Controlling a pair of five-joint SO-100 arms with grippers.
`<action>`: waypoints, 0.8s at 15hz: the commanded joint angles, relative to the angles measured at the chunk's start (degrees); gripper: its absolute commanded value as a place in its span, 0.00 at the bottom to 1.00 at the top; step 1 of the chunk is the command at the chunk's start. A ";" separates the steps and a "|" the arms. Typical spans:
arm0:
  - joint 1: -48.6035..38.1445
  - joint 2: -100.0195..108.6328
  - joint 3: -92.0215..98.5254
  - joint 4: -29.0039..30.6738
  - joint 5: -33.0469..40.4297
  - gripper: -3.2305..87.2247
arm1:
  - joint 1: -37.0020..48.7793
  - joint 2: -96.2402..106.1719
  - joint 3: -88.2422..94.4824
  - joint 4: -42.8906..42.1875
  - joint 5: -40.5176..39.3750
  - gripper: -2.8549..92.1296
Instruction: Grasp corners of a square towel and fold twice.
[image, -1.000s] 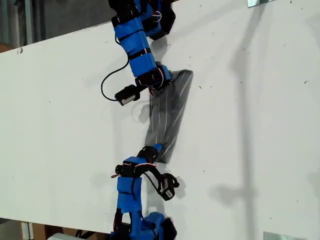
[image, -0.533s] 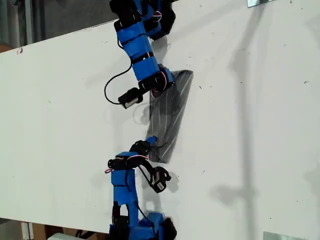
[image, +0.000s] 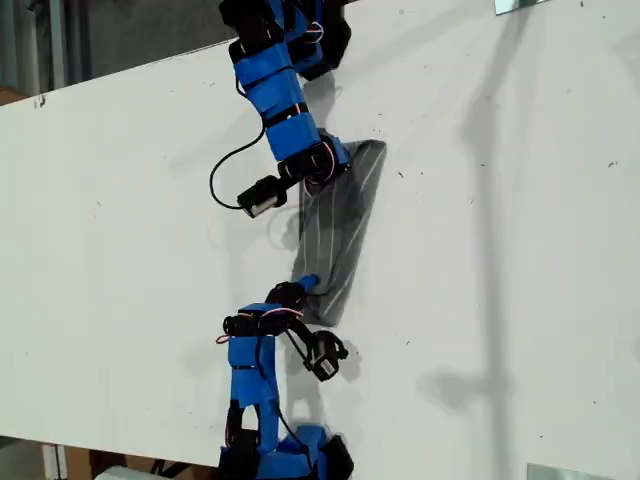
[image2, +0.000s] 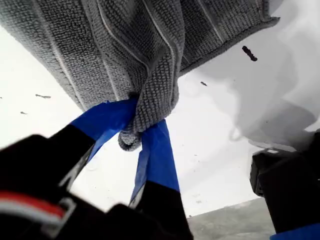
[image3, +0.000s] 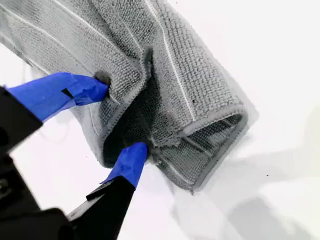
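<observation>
One towel (image: 340, 225) lay on the white surface (image: 520, 260) as a narrow, already doubled strip, its long axis running from one blue arm to the other, with an arm at each end of it. My first gripper (image2: 137, 127) had its fingers (image2: 157, 155) clamped on a bunched corner of the towel, the rest of the cloth spreading away beyond the tips. My second gripper (image3: 117, 120) had its fingers (image3: 75, 90) closed across the stacked layers near a folded end, one on top and the other tucked under the fold. The wrist views showed which arm held which end. I judged the next fold to turn on that axis: one end carried along the strip toward the other. I counted two arms, two grippers and one towel.
</observation>
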 joint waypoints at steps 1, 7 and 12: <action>2.72 0.53 -0.09 -1.49 -2.29 0.28 | -0.53 0.26 -3.43 -0.44 -0.35 0.03; 4.75 -3.78 -1.76 -3.96 -3.69 0.03 | -1.05 -0.09 -4.31 -0.62 -0.26 0.03; 5.27 2.20 -5.98 3.96 -2.37 0.03 | -2.37 0.62 -9.23 2.64 -0.44 0.03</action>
